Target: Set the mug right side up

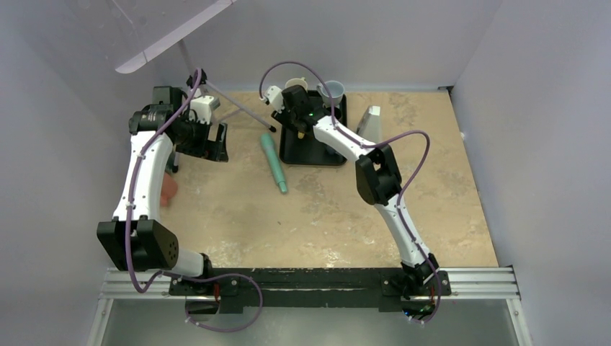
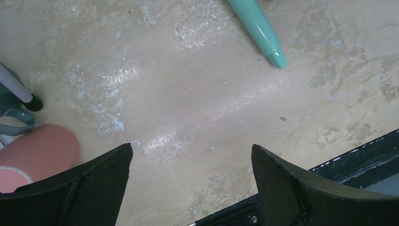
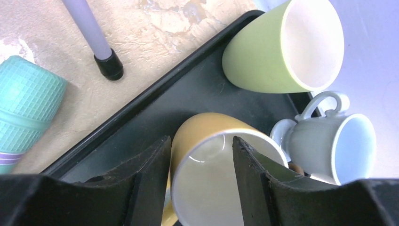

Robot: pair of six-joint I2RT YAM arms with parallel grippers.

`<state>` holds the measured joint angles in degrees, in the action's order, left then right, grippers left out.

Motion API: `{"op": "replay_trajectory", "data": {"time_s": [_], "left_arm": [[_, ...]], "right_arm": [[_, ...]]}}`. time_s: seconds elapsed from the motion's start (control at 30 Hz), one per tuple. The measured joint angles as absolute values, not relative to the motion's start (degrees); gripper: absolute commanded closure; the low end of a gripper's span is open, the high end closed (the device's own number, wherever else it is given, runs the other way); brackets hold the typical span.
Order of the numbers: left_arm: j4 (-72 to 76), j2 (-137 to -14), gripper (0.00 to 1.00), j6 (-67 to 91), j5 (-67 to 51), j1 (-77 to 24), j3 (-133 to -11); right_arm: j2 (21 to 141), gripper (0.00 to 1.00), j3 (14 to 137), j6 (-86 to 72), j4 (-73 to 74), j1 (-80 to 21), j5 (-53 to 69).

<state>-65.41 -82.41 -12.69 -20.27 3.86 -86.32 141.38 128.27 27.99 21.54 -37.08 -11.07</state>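
The right gripper point(image 3: 200, 141) is over the black tray point(image 3: 141, 117) at the back of the table point(image 2: 197, 94). Its fingers are apart, one outside the yellow mug point(image 3: 211, 183) and one over its mouth. They do not squeeze it. The mug sits in the tray with its mouth facing the camera. A green mug point(image 3: 263, 56) and a white mug point(image 3: 329, 141) are just beside it. The left gripper point(image 2: 190, 148) is wide open over the bare table and holds nothing.
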Motion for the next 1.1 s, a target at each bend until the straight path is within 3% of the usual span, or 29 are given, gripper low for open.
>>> {"op": "replay_trajectory", "data": {"time_s": [0.57, 0.7, 0.83, 1.03, 1.07, 1.1], "left_arm": [[-67.2, -82.9, 0.0, -14.2, -18.0, 4.2, -86.5], [-69.6, -82.7, 0.0, -17.1, -14.9, 6.9, -86.7], [-71.9, -80.5, 0.02, -20.8, -11.0, 14.5, -85.6], [-69.6, -72.0, 0.04, -23.7, -4.0, 25.3, -72.9], [-69.0, -71.8, 0.05, -23.9, -3.4, 26.7, -71.0], [-67.8, -72.1, 0.05, -24.1, -2.8, 28.1, -69.3]], "right_arm": [[140.1, 0.42, 128.3, 30.0, 20.0, -36.6, -11.2], [134.8, 0.4, 127.5, 28.5, 20.3, -36.6, -10.5], [121.0, 0.36, 118.8, 25.6, 17.2, -36.6, -8.1], [106.2, 0.2, 108.5, 19.8, 11.0, -36.8, -6.7], [105.0, 0.1, 106.9, 18.6, 10.0, -36.8, -6.6], [104.1, 0.06, 105.2, 17.6, 9.1, -36.8, -6.5]]}}
